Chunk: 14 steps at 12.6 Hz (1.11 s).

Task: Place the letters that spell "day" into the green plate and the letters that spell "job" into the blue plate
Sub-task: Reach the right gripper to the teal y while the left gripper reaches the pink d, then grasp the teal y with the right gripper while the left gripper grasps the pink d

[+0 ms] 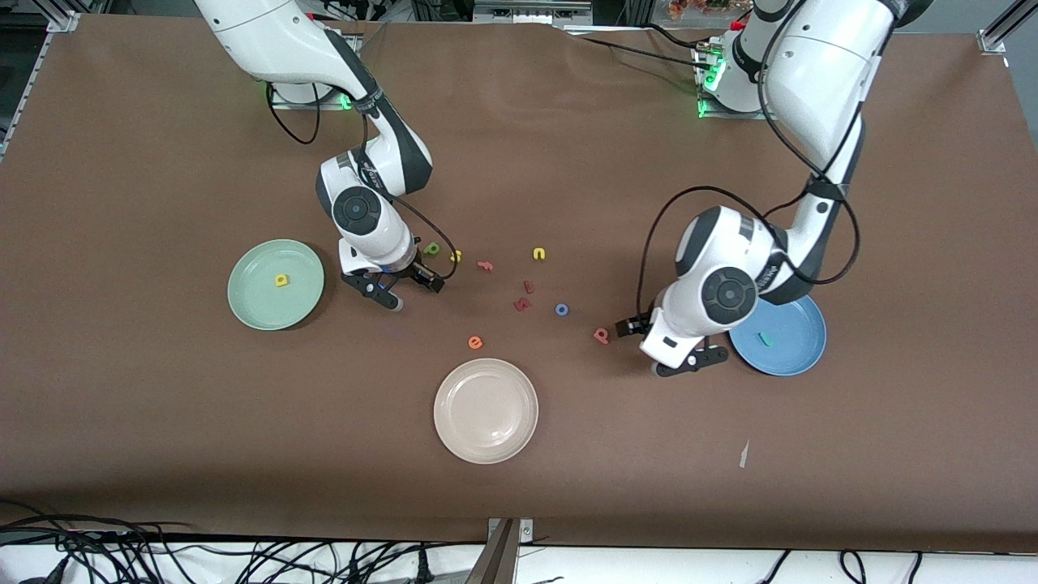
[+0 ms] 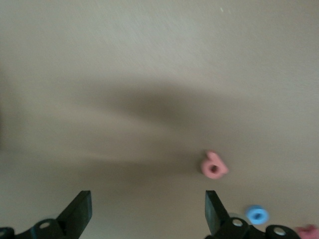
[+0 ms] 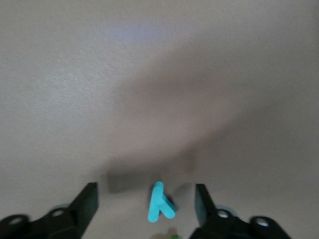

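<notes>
- The right hand [image 3: 145, 206] is spread around the small teal foam "y" [image 3: 160, 201] on the brown table [image 1: 162, 446]; it should be centred, closed gently, then carried to the pale-green plate [image 1: 251, 312].
- The left hand [image 2: 148, 211] hangs released near the salmon-pink foam letter [image 2: 214, 165], beside the blue plate [image 1: 799, 357].

Mint-green plate [image 1: 243, 302]; medium-blue plate [image 1: 799, 353]; cream plate [image 1: 486, 410]; brown table [image 1: 162, 446]; teal y [image 3: 160, 202].

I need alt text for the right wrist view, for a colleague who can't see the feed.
A small teal foam "y" letter lies on the brown table covering between the two black fingers of the right end effector, which are apart and not touching it. A sliver of a green thing shows at the picture's edge; the rest is bare covering and shadow.
</notes>
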Tool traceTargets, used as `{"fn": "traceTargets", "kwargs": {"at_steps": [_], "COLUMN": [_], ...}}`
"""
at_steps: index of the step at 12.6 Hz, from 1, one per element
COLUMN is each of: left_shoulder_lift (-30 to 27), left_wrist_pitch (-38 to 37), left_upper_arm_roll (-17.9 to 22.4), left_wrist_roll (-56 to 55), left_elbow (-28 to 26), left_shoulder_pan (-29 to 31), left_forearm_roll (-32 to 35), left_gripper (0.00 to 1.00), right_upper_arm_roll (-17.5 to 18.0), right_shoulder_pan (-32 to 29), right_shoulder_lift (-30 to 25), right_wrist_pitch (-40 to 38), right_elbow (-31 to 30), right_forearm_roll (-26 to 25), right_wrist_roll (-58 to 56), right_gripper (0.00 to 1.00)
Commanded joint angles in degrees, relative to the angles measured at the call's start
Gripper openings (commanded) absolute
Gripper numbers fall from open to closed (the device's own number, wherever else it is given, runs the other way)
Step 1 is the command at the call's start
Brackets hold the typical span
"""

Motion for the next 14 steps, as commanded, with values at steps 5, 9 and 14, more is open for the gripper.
{"fn": "traceTargets", "kwargs": {"at_steps": [5,9,14], "left_shoulder_lift": [6.9,7.7,9.0], "left_wrist_pitch": [13.4,16.1,16.2], "left_upper_arm_roll": [0.8,2.1,2.1], "left_wrist_roll": [-26.1,-34.1,-38.8], "left_elbow": [2.5,2.4,2.3], "left_shoulder_pan": [-4.9,-8.0,-8.2], "left_forearm_roll": [-2.3,0.4,5.7], "left_gripper": [1.00,0.99,0.83], "right_upper_arm_roll": [0.3,1.0,1.0], "right_shoulder_pan": [0.5,0.5,0.5], "right_shoulder_lift": [-0.6,-0.6,-0.8], "right_wrist_pitch": [-2.7,-3.2,-3.3], "right_elbow": [-1.1,-1.1,-1.0], "right_forearm_roll": [0.5,0.5,0.5], "right_wrist_roll": [0.5,0.5,0.1], "right_gripper": [0.50,0.44,0.13]}}
